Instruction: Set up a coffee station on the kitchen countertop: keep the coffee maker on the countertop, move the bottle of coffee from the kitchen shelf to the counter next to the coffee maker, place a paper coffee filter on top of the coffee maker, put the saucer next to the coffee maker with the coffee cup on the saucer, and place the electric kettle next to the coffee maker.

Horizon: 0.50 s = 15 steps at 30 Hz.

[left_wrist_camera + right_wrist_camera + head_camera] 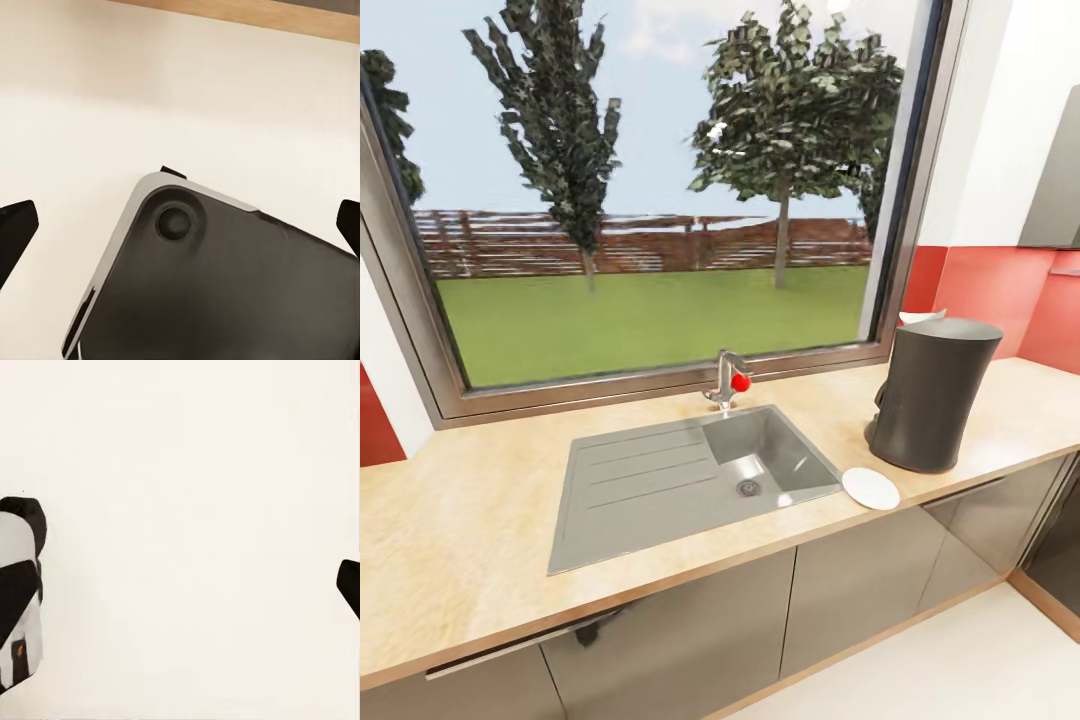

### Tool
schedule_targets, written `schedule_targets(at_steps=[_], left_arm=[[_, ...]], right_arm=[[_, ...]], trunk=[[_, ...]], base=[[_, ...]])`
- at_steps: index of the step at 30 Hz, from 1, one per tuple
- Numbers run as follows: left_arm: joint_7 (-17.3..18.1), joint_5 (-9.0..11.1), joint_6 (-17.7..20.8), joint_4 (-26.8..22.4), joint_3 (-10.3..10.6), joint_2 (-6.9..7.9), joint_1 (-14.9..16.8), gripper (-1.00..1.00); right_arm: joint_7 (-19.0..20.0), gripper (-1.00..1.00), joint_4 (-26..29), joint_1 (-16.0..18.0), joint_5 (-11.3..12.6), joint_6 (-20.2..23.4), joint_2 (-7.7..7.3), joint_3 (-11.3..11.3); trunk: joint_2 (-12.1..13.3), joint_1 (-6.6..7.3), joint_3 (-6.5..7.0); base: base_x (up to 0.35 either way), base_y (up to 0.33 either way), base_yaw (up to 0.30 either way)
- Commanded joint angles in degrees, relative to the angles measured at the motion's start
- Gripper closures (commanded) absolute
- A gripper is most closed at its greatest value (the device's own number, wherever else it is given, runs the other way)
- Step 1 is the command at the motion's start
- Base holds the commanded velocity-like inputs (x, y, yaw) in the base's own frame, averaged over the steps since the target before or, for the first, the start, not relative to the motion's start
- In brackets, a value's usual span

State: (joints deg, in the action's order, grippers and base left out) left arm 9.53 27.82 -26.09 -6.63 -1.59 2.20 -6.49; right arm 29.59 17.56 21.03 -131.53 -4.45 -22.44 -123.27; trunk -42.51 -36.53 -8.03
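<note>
So at this point the head view was looking down over the kitchen countertop [480, 520], a long light wood-grain surface under a big window. The coffee maker [935, 395] stood upright toward the right end, right where it's meant to stay, and the saucer [871, 488] lay flat just beside it on its near left, close to the front edge, between the maker and the sink [690, 478]. Makes sense as a spot, since the cup has to land on it later. No cup sat on the saucer yet. There looked to be something pale poking up behind the maker's top, but I couldn't tell what it was. The left tool [180, 225] had its dark fingertips spread wide at both edges of its camera, nothing between them, hanging over pale floor and what I took for part of the robot's own body. The right tool [187, 585] was also spread and empty, over plain pale floor. My guess: between fetches, plenty left to do.
</note>
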Motion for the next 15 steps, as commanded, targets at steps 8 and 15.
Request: schedule_targets(at_steps=[8, 15], left_arm=[[0.5, 0.9, -0.4, 0.0, -0.4, -0.28, 0.0, -1.00], [0.4, 1.3, -0.5, 0.0, -0.9, -0.38, 0.0, -1.00]], right_arm=[[-8.1, -1.00, -9.7, -4.9, -1.2, -2.3, 14.46, -0.7], [-8.3, -1.00, -10.3, -9.0, -2.4, -11.3, 14.14, -0.8]], trunk=[[-0.1, -0.02, -0.07], [-0.1, -0.02, -0.07]], base=[[0.000, 0.000, 0.000], [0.000, 0.000, 0.000]])
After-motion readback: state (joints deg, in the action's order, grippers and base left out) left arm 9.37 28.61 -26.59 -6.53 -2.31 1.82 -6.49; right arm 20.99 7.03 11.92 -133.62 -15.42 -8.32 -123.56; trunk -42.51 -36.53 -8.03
